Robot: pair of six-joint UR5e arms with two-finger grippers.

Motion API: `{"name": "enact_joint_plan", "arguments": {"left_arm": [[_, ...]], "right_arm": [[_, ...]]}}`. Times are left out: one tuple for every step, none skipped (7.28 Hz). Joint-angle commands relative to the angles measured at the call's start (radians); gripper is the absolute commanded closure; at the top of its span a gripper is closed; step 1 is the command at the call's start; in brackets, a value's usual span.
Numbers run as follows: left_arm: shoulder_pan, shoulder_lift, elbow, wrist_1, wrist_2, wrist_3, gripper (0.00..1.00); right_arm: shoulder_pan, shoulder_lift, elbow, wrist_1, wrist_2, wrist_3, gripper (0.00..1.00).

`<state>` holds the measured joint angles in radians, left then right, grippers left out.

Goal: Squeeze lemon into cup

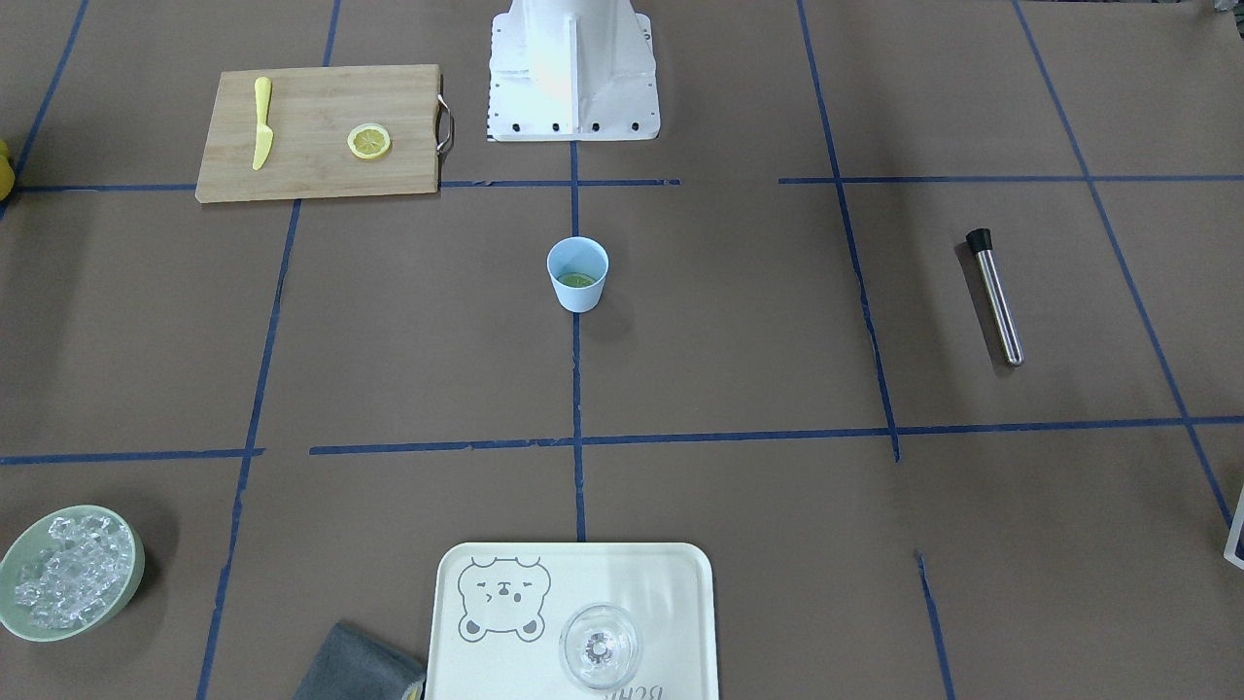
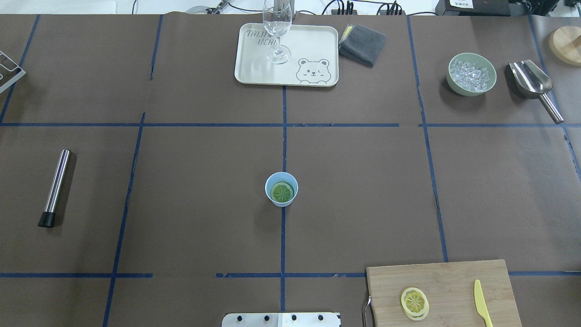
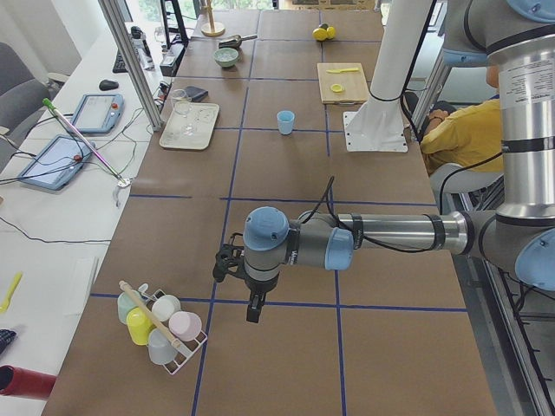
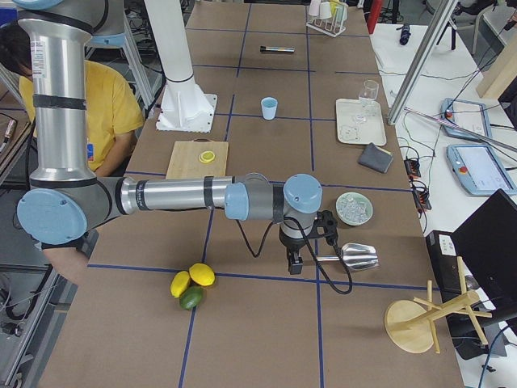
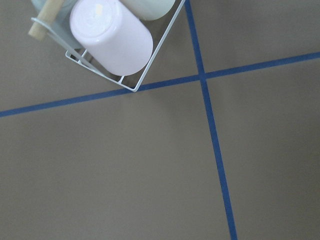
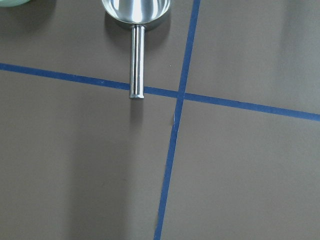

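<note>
The light blue cup (image 2: 281,200) stands at the table's middle, also seen in the front view (image 1: 577,292). A lime slice (image 2: 282,192) lies flat inside it. A lemon slice (image 2: 414,302) lies on the wooden cutting board (image 2: 454,281), also in the front view (image 1: 369,141). My left gripper (image 3: 251,308) hangs far off at the table's left end, near a cup rack. My right gripper (image 4: 293,263) hangs at the right end, near a metal scoop. Both show only in the side views; the right one is open, but I cannot tell whether the left one is open or shut.
A yellow plastic knife (image 2: 482,309) lies on the board. A steel muddler (image 2: 55,187) lies at the left. A tray (image 2: 254,68) with a clear glass (image 2: 277,32), a grey cloth (image 2: 362,43), a bowl of ice (image 2: 471,74) and a scoop (image 2: 533,84) are at the far side.
</note>
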<state>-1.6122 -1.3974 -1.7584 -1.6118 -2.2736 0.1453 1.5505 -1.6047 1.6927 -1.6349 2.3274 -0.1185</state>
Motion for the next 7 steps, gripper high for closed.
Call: {"name": "enact_joint_plan", "arguments": {"left_arm": [[-0.011, 0.003, -0.027, 0.102, 0.006, 0.040, 0.00], [-0.011, 0.003, -0.026, 0.081, 0.006, 0.036, 0.00], [-0.009, 0.005, -0.030, 0.075, 0.005, 0.033, 0.00], [-0.009, 0.005, -0.026, 0.073, 0.005, 0.039, 0.00], [-0.006, 0.002, -0.021, 0.064, -0.010, 0.042, 0.00], [-0.009, 0.005, -0.015, 0.038, -0.021, 0.040, 0.00], [-0.006, -0.008, 0.009, 0.044, -0.100, 0.039, 0.00]], "right_arm": [[0.000, -0.018, 0.015, 0.000, 0.003, -0.006, 0.00], [0.000, -0.018, 0.016, 0.000, 0.003, -0.007, 0.00], [-0.001, -0.015, 0.018, 0.000, 0.003, -0.006, 0.00], [0.000, -0.015, 0.018, 0.000, 0.003, -0.006, 0.00], [0.000, -0.017, 0.022, 0.000, 0.003, -0.006, 0.00], [0.000, -0.018, 0.024, 0.000, 0.013, -0.007, 0.00], [0.000, -0.023, 0.024, 0.000, 0.035, -0.006, 0.00]]}}
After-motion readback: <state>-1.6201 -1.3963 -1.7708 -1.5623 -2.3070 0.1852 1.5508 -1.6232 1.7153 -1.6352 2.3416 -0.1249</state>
